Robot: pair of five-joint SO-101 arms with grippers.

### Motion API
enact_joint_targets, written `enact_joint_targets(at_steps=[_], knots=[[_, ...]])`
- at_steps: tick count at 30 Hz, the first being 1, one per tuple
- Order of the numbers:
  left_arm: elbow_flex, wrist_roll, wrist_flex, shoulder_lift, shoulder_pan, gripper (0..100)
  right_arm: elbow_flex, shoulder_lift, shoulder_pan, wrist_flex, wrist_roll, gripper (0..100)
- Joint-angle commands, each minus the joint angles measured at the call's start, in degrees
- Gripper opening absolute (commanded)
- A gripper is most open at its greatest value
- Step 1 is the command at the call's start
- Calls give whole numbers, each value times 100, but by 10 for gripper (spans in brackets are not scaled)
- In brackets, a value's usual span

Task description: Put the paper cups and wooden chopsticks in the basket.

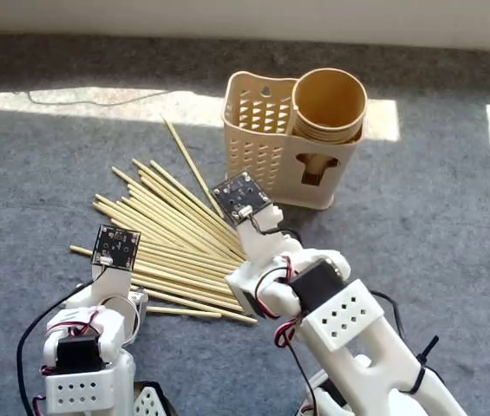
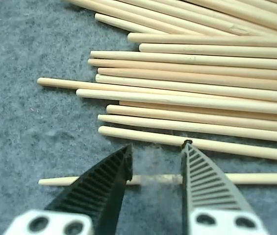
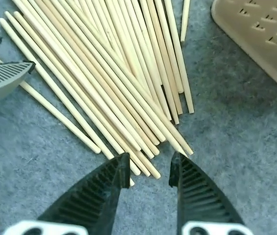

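Chiefly, trouble is to be expected from the grasps themselves. The left claw (image 2: 156, 152) is held open low over the table (image 1: 453, 243), nothing gripped, its jaws both set above a single chopstick (image 2: 256, 178) that lies apart from the rest. The jaws stand close to that stick's tapered end, so if it is pinched there and lifted, the long free end may well droop or swing. The right claw (image 3: 149, 159) is likewise open and empty, with the tips of several chopsticks (image 1: 175, 234) lying just at its gap. If it is closed there, several could be caught at once, crossed, or squeezed out sideways, since round sticks roll easily. The left claw is also seen near the right one over the same pile, so a knock between the arms is possible. A stick carried flat could strike the basket (image 1: 262, 147) and tip it, as only the slotted compartment beside the cups is free.

One basket is counted, standing upright beyond the pile. The paper cups (image 1: 329, 104) are nested as one stack in its rounded compartment; perhaps three or four rims are made out, though the number cannot be fixed. The chopsticks are fanned across the table between the arms and the basket. Some two dozen or more are estimated, but overlap prevents an exact count, and none is seen in the basket.
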Motion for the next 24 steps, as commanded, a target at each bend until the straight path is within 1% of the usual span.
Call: enact_joint_targets(at_steps=[1,6,12,24], knots=[[119,18,9,-31,101,161,-268,180,-66,-251,70,145],[119,18,9,-31,101,161,-497,629,-66,-391,70,148],[119,18,9,-31,101,161,-1121,1525,-119,-497,70,149],[119,18,9,-31,101,161,-1965,3424,-136,-2167,35,146]])
